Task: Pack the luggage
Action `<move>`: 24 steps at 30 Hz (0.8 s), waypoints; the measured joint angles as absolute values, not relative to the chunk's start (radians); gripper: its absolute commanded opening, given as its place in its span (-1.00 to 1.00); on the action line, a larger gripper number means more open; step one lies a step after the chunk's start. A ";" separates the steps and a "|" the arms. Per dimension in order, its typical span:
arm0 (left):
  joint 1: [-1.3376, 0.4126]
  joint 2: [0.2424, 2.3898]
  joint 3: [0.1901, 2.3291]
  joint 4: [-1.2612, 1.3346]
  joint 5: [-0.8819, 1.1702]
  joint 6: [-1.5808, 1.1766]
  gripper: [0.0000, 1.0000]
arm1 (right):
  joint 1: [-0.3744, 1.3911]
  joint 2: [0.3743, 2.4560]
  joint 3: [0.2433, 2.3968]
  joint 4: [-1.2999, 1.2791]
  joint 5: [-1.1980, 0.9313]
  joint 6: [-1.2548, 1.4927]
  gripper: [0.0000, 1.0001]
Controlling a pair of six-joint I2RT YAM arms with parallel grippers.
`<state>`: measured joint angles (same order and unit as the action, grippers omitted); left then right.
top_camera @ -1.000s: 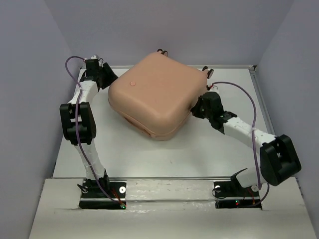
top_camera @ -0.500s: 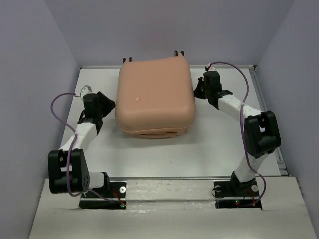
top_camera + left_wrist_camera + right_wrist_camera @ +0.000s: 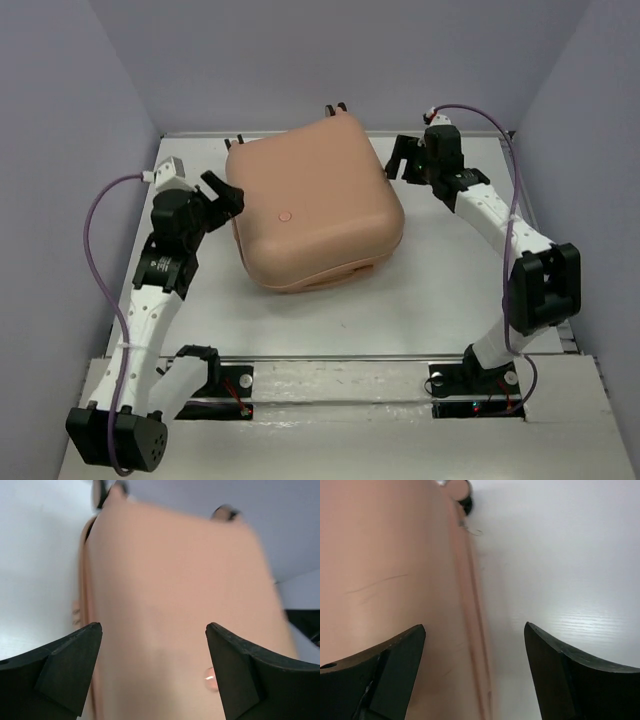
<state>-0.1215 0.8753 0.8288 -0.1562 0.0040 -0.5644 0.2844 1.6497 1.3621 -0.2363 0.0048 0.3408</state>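
Note:
The luggage [image 3: 315, 205], a peach-pink hard-shell suitcase, lies closed and skewed on the white table [image 3: 420, 290]; its round dot [image 3: 285, 215] faces up and small wheels [image 3: 335, 107] stick out at the far edge. My left gripper [image 3: 222, 195] hovers open at its left side, touching nothing. In the left wrist view the shell [image 3: 170, 580] fills the space beyond the open left gripper [image 3: 154, 626], with the dot [image 3: 210, 678] by the right finger. My right gripper [image 3: 400, 160] is open at the far right corner. In the right wrist view that gripper [image 3: 474, 625] straddles the luggage [image 3: 385, 570] edge seam, empty.
Lilac walls [image 3: 60, 150] close in the table on the left, back and right. A raised rail [image 3: 525, 200] runs along the table's right edge. Both arm bases sit on the near ledge [image 3: 340, 375]. A caster wheel [image 3: 460, 490] shows at the top of the right wrist view.
The luggage has turned and shifted on the table. Both arms have swung to new places at its sides, the right one toward the far corner. Both grippers have opened wide.

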 measured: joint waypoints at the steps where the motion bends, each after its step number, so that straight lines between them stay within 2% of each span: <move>1: -0.131 0.888 0.900 -0.161 0.022 -0.556 0.95 | 0.296 1.620 1.364 -0.239 -0.002 0.336 0.76; 4: -0.121 0.937 1.081 -0.122 0.060 -0.542 0.98 | 0.330 1.522 1.364 -0.256 -0.077 0.326 0.80; 8: -0.049 1.061 1.191 -0.074 0.132 -0.541 0.98 | 0.360 1.410 1.308 -0.259 -0.176 0.310 0.87; 17: 0.062 1.683 1.378 -0.014 0.348 -0.587 0.98 | 0.348 1.245 1.008 -0.152 -0.299 0.314 0.90; 20: 0.077 1.779 1.392 0.034 0.419 -0.630 0.98 | 0.355 1.139 0.887 -0.076 -0.297 0.322 0.76; 22: 0.083 1.752 1.356 0.083 0.437 -0.644 0.98 | 0.357 1.049 0.801 -0.051 -0.300 0.338 0.54; 24: 0.091 1.664 1.266 0.118 0.444 -0.663 0.98 | 0.367 0.941 0.706 -0.059 -0.300 0.352 0.23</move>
